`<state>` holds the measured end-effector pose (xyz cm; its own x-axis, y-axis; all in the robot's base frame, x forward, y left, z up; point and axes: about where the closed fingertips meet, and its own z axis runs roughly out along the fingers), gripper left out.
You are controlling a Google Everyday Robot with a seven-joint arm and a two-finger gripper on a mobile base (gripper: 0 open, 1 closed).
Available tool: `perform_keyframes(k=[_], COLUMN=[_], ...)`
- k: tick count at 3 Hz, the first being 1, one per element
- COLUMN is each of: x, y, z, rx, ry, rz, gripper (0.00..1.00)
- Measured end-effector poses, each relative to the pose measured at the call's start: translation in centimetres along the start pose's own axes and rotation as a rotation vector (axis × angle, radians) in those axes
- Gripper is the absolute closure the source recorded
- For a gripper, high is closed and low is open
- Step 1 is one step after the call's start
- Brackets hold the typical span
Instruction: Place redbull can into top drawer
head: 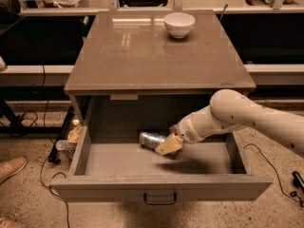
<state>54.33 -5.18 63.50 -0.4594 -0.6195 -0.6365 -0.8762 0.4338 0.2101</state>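
Observation:
The top drawer (161, 188) is pulled open below the cabinet top, its plain front panel and small dark handle toward me. The redbull can (151, 139) is a slim silver and blue can lying on its side inside the drawer, near the back and on the floor. My gripper (167, 145) reaches in from the right on a white arm and is open at the can's right end, its tan fingers (166, 147) beside it.
A white bowl (179, 24) stands at the back of the cabinet top (142, 56). Cables and small objects lie on the floor to the left of the drawer (66, 139). A shoe (12, 167) is at the far left.

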Motion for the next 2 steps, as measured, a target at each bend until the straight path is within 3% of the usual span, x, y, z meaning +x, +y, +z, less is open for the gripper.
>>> perform_keyframes(k=[1, 2], x=[0.3, 1.1], y=[0.1, 1.0], z=[-2.5, -7.5], rx=[0.046, 0.144], ry=[-0.021, -0.047], rz=[0.01, 0.031], gripper=[0.0, 0.0])
